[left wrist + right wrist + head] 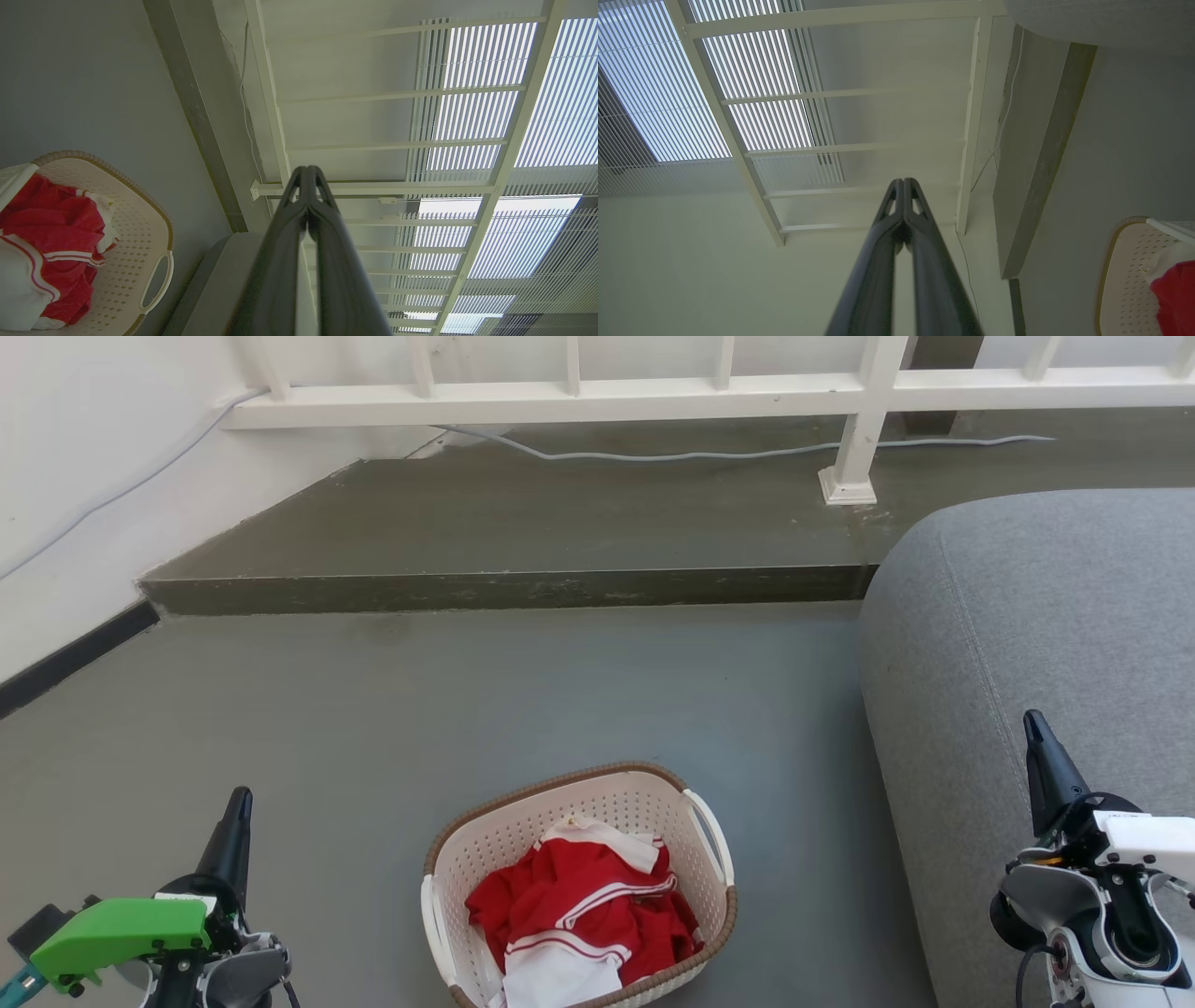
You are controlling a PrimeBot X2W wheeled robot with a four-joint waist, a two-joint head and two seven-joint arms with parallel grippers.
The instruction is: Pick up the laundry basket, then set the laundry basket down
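Head view: the laundry basket (605,803) looks light but stiff, so grip its white side handles (710,836); your left gripper (241,797) and right gripper (1031,719) are pressed together.

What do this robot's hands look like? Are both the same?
The left gripper and right gripper both end in two long, tapering black fingers with small triangular cut-outs near the tips. The left wears a bright green plastic cover and a teal piece on a grey body; the right has a white and grey housing with a black cable below.
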